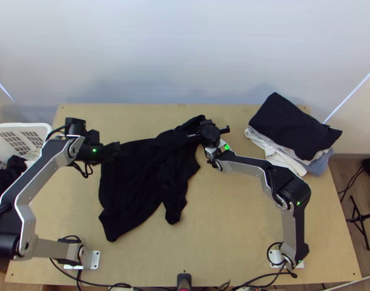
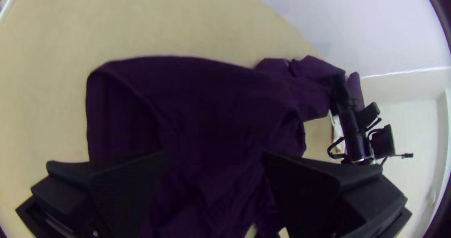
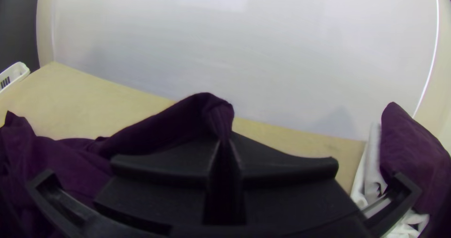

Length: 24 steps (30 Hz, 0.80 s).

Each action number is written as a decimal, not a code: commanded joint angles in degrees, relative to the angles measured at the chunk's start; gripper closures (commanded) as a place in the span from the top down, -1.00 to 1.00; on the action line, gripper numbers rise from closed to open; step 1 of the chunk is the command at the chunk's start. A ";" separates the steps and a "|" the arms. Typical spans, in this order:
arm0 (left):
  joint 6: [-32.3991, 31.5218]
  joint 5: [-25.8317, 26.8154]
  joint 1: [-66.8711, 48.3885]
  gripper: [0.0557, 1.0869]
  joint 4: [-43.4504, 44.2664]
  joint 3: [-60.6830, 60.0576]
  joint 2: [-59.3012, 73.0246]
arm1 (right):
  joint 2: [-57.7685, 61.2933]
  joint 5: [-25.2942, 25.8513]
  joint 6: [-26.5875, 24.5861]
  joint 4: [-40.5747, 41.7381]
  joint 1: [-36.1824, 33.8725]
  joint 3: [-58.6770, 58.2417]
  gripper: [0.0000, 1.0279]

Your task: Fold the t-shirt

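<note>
Top view has the black t-shirt [image 1: 134, 179] rumpled and loosely spread on the bench [image 1: 233, 228], near a stack of folded clothes [image 1: 291, 127]. The right gripper [image 1: 206, 131] is clenched on a pinch of its far end; the left gripper [image 1: 115, 149], fingers parted, is at its opposite side

We log the t-shirt [image 1: 131, 179] as plain black, surface [image 1: 233, 218] pale tan, basket [image 1: 20, 126] white. In the cloth stack [image 1: 291, 126] we record black, white, grey-blue. Arm links [image 1: 248, 166]: silver-grey.
</note>
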 commanded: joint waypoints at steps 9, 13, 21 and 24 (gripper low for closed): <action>-25.42 1.92 2.16 0.25 -21.35 6.39 8.27 | 0.19 0.30 0.46 -0.01 -0.19 -0.16 -0.94; -36.14 1.65 5.50 -0.21 -19.77 6.83 9.41 | 0.19 0.30 0.64 -0.01 -0.01 0.02 -0.94; -38.08 -0.55 6.11 -0.53 -18.19 6.04 10.55 | 0.71 0.30 0.64 -0.01 -0.01 0.02 -0.94; -38.25 -0.63 2.34 -0.64 -16.26 4.11 9.85 | 1.15 0.30 0.55 -0.01 0.08 0.28 -0.94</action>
